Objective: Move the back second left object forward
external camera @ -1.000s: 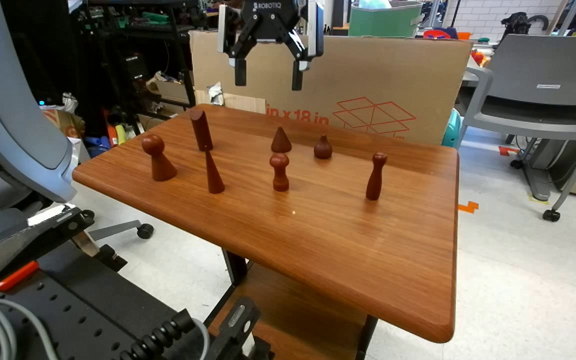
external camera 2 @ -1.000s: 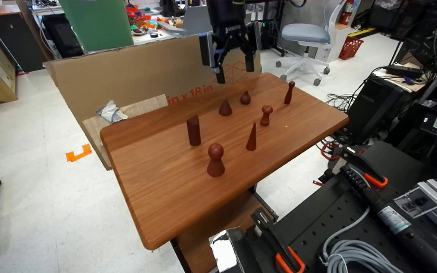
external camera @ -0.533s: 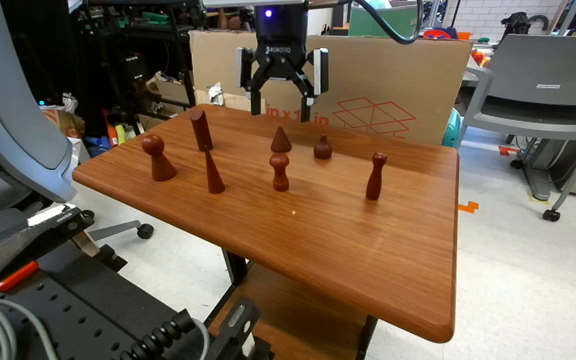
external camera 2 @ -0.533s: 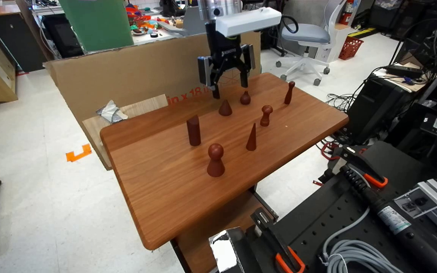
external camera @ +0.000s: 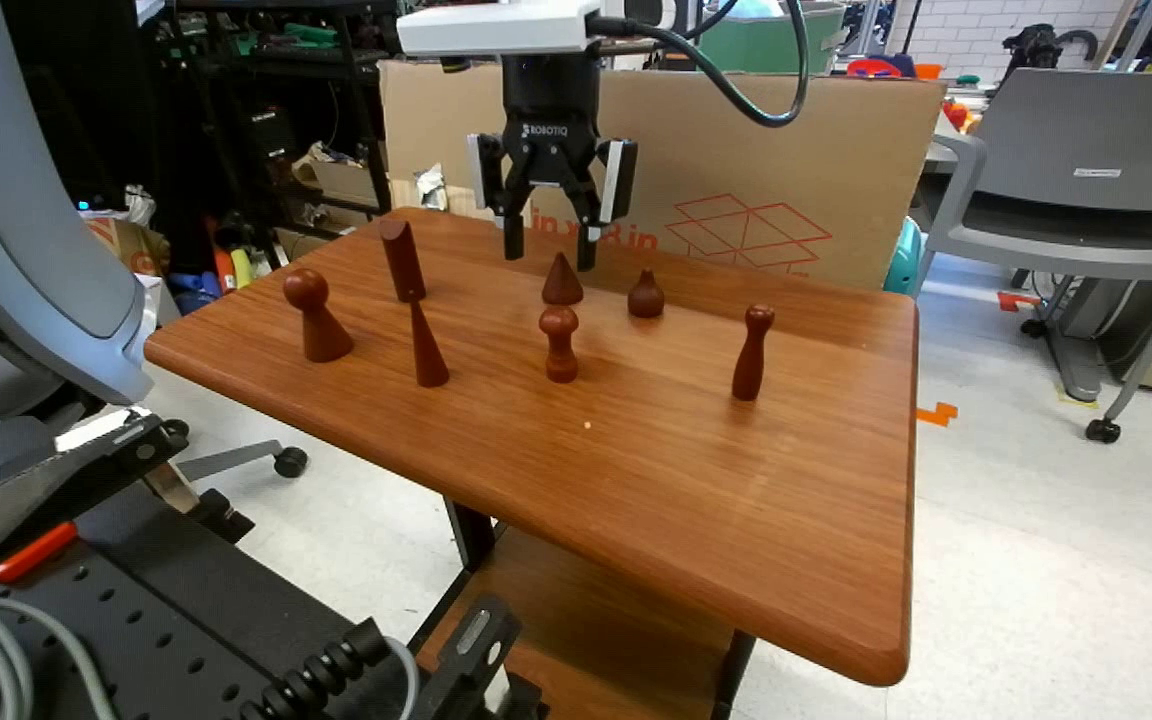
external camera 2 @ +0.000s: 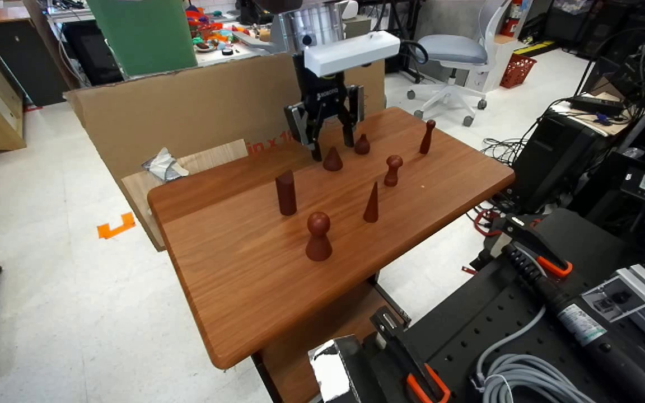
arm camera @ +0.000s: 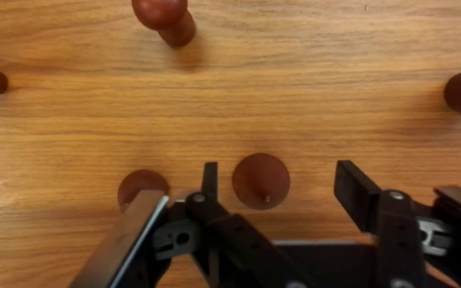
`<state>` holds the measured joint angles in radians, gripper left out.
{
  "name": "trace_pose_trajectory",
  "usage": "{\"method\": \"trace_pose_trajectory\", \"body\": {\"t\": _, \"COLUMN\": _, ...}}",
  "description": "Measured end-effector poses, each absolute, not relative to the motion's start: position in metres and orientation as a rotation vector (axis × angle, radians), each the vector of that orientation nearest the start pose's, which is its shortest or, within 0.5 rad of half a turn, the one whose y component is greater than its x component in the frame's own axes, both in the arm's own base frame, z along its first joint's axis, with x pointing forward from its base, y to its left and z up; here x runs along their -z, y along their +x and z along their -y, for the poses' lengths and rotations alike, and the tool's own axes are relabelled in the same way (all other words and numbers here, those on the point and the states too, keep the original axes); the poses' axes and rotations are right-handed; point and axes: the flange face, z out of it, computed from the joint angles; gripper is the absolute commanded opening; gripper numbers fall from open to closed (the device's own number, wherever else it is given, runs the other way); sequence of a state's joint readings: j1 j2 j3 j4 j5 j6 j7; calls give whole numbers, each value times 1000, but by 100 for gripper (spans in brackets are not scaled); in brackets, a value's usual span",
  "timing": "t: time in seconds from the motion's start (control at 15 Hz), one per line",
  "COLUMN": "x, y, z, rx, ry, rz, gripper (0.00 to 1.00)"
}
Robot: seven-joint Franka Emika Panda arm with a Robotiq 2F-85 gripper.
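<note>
The back second left object, a reddish-brown wooden cone (external camera: 563,287), stands upright near the table's back edge. It also shows as a cone (external camera 2: 332,161) in an exterior view and from above as a round disc with a shiny tip (arm camera: 261,180) in the wrist view. My gripper (external camera: 550,260) is open and empty, pointing down just above and behind the cone in the exterior views. In the wrist view the cone appears between the open fingertips (arm camera: 276,176), nearer the left finger. No contact with the cone shows.
A small bulb-shaped piece (external camera: 646,298) stands beside the cone, close to a finger in the wrist view (arm camera: 140,184). A slant-topped cylinder (external camera 2: 286,193), a knob-topped piece (external camera: 561,350), a slim cone (external camera 2: 372,207), a pawn (external camera 2: 318,240) and a pin (external camera: 751,360) stand around. A cardboard sheet (external camera: 786,150) stands behind the table.
My open gripper has come down from high above the back of the table to close over the cone, shifting slightly sideways lately. None of the wooden pieces has moved.
</note>
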<state>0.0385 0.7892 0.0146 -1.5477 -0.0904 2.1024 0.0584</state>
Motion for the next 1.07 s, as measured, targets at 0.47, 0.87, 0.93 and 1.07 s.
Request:
{"method": "trace_pose_trajectory", "body": {"t": 0.47, "x": -162, "y": 685, "z": -30, "rx": -357, "ry": -3209, "rz": 58, "gripper": 5}}
{"method": "trace_pose_trajectory", "body": {"t": 0.87, "x": -172, "y": 689, "z": -30, "rx": -332, "ry": -3205, "rz": 63, "gripper": 6}}
{"method": "trace_pose_trajectory", "body": {"t": 0.93, "x": -176, "y": 688, "z": -31, "rx": -341, "ry": -3197, "rz": 72, "gripper": 6}}
{"method": "trace_pose_trajectory", "body": {"t": 1.07, "x": -187, "y": 682, "z": -33, "rx": -433, "ry": -3158, "rz": 113, "gripper": 6}}
